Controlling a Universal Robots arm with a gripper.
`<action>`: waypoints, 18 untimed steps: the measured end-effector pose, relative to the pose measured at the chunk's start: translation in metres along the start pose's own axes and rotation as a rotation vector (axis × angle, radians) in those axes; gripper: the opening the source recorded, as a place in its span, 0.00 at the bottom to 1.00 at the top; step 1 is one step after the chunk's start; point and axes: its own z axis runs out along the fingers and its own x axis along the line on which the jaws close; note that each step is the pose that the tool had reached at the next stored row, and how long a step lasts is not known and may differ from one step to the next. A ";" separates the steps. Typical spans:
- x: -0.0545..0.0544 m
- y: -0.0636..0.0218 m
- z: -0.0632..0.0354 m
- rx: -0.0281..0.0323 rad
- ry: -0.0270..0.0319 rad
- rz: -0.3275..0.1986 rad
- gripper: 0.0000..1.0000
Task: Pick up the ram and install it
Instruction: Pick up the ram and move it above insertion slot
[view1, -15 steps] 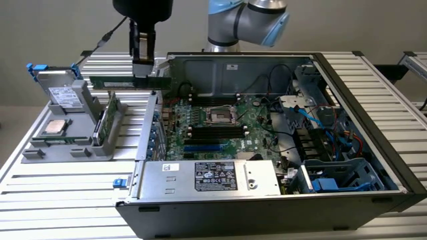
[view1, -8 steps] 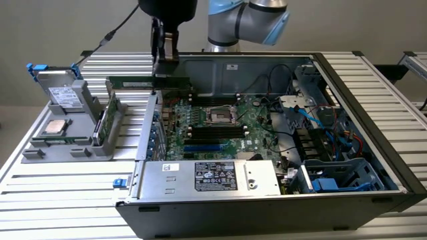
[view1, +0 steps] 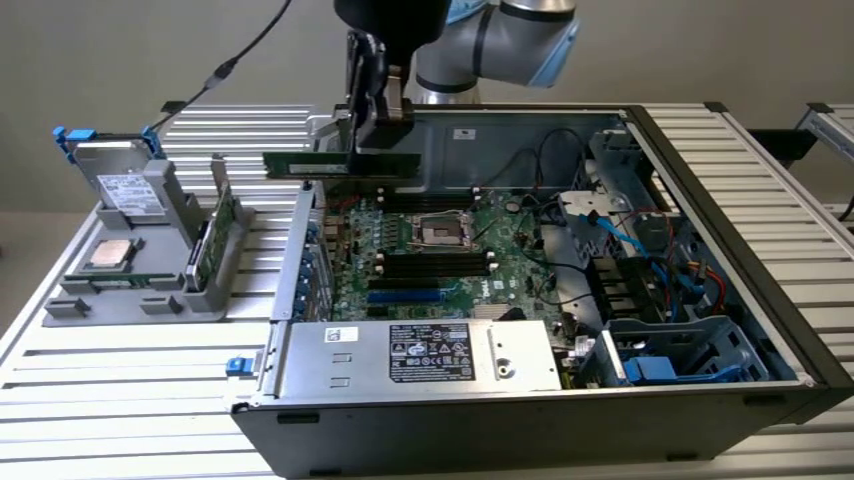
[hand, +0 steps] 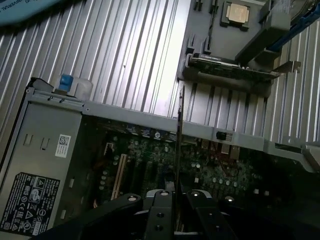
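Nearest in the exterior view is the silver power supply (view1: 427, 352) with its black label, along the near edge of the open computer case (view1: 747, 250). Beyond it lies the green motherboard (view1: 467, 265), with black memory slots (view1: 427, 262) on the near side of the processor socket (view1: 441, 232) and more slots on its far side. The gripper (view1: 380, 138) hangs over that far side, towards the exterior view's left, its 2 fingers drawn in narrow and clamped on the ram (view1: 334, 164). The stick is in the air, level, lying lengthwise across the view, and clear of the board as far as I can judge. In the wrist view the ram (hand: 179, 135) is a thin dark edge running out from between the fingers (hand: 161, 206).

The grasp sits slightly right of the stick's middle, so under pressure the longer free end could swing and 1 end could seat before the other. A slight skew would jam the edge on the slot's plastic. Whether the slot latches stand open I cannot tell. The case's left wall (view1: 299, 250) is near the free end and could catch it.
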 end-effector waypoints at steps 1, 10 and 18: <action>0.001 -0.0043 -0.0010 -0.0001 0.0002 -0.001 0.14; 0.009 -0.0466 0.0018 -0.0010 0.0040 -0.001 0.14; 0.013 -0.0747 0.0099 -0.0005 0.0017 0.009 0.14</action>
